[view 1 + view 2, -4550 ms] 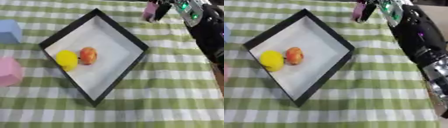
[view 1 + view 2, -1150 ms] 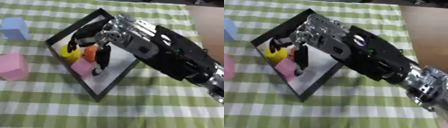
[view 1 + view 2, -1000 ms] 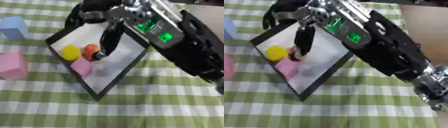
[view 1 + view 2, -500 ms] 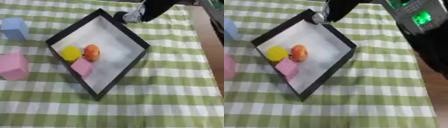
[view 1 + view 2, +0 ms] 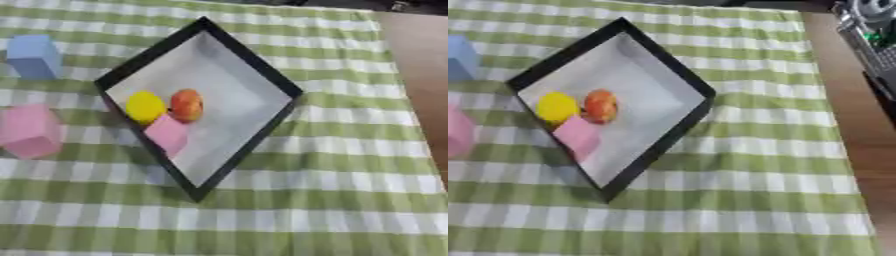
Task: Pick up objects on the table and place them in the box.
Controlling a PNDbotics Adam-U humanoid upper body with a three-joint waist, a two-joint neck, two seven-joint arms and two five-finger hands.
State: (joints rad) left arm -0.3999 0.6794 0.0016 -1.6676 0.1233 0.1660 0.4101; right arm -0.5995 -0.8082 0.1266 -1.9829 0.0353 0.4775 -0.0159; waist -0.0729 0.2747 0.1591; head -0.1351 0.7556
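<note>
The black-rimmed box [image 5: 250,56] with a white floor lies askew on the green checked cloth. Inside it, near its left wall, sit a yellow round object [image 5: 144,106], an orange-red fruit [image 5: 185,104] and a small pink block [image 5: 166,134], all close together. Outside the box, a larger pink block [image 5: 31,131] lies to its left and a blue block [image 5: 35,56] at the far left. Only a part of my right hand [image 5: 872,35], silver and black with green spots, shows at the upper right edge of the right eye view.
Bare brown tabletop [image 5: 420,75] runs along the right side beyond the cloth's edge. The checked cloth [image 5: 332,190] spreads in front of and to the right of the box.
My right hand, which was over the box with the small pink block, has let it go inside and pulled away up and to the right, almost out of view. The block lies in the box.
</note>
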